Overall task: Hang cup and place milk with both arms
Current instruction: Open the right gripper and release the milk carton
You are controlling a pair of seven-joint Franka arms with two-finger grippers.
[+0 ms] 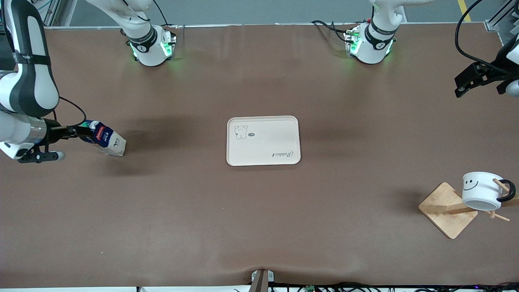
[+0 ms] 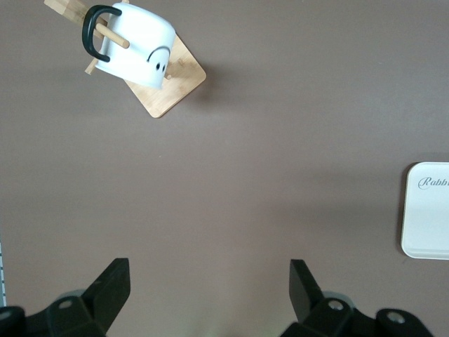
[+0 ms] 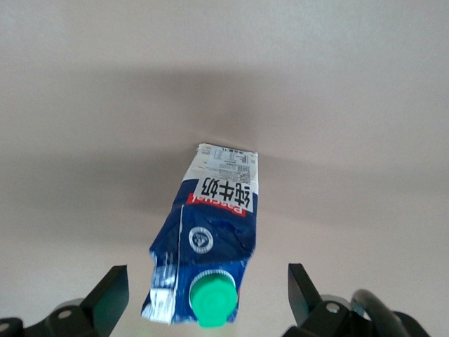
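The tray (image 1: 263, 140) sits mid-table, and everything turns on how the milk (image 1: 103, 138) stands relative to it. The carton is well off toward the right arm's end of the table, at about the tray's own distance from the front camera. It stands upright, though in the front view it seems to lean, with the green-capped top at the right gripper (image 1: 77, 131) and the white base end toward the tray.

In the right wrist view the milk (image 3: 207, 247) stands upright below the two spread fingers (image 3: 105, 298), cap nearest the wrist. The jaws stand wide of it, with clear gaps at both flanks, so I judge nothing is gripped yet (they would have to close across the carton's narrow width).

The cup (image 1: 482, 190) already hangs by its black handle on a peg of the wooden rack (image 1: 448, 211), well away from the tray toward the left arm's end. The left gripper (image 1: 470, 79) waits high above that end, fingers parted and empty. So the right arm is plainly the nearer one for the milk, and the tray looks the likely place for it.
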